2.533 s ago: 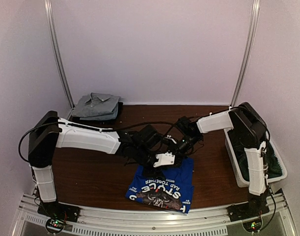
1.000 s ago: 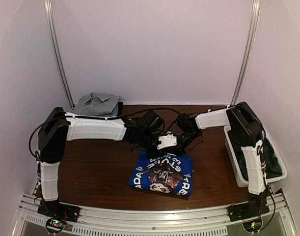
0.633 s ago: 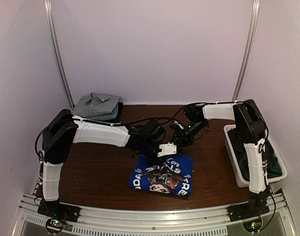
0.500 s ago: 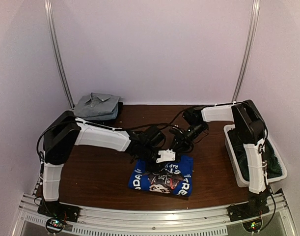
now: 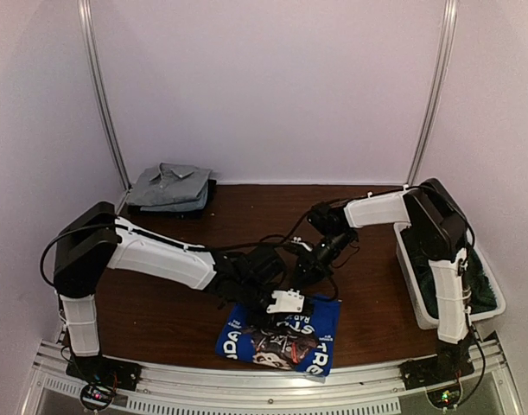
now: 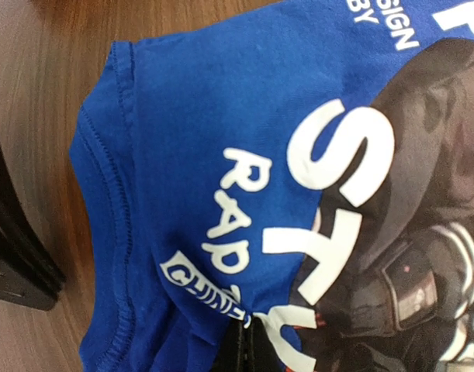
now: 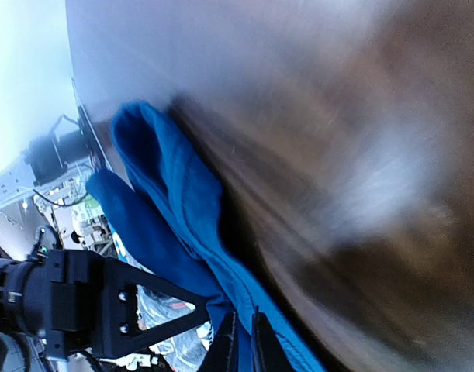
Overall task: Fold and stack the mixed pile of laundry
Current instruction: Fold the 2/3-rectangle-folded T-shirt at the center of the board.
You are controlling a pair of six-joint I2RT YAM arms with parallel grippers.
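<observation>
Two grippers meet on one garment. We find the royal-blue shirt (image 5: 281, 341) at the 6 o'clock edge of the table (image 5: 160, 294). It lies print side up, with white lettering and a dark graphic showing.

The left gripper (image 5: 286, 303) sits at the shirt's 12 o'clock edge. In the left wrist view its jaws are pressed fully together at the bottom of the picture, and blue cloth puckers into them beside the stitched hem. We read that as a pinch on the shirt.

The right gripper (image 5: 305, 278) is just beside it, toward 1 o'clock. In the right wrist view its two dark fingers (image 7: 223, 349) stand almost together, with only a thin slot between them. A doubled fold of the blue cloth runs down into that slot, so we take it as clamped on the same shirt. The wood in that view is blurred.

At the table's 10 o'clock corner the light grey shirt (image 5: 170, 185) lies folded, collar up. It rests on a dark piece (image 5: 208, 197) of which we see only an edge.

At 3 o'clock the white bin (image 5: 499, 304) stands along the table's edge, partly hidden by the right arm. The dark green-black piece (image 5: 481, 281) lies inside it.
</observation>
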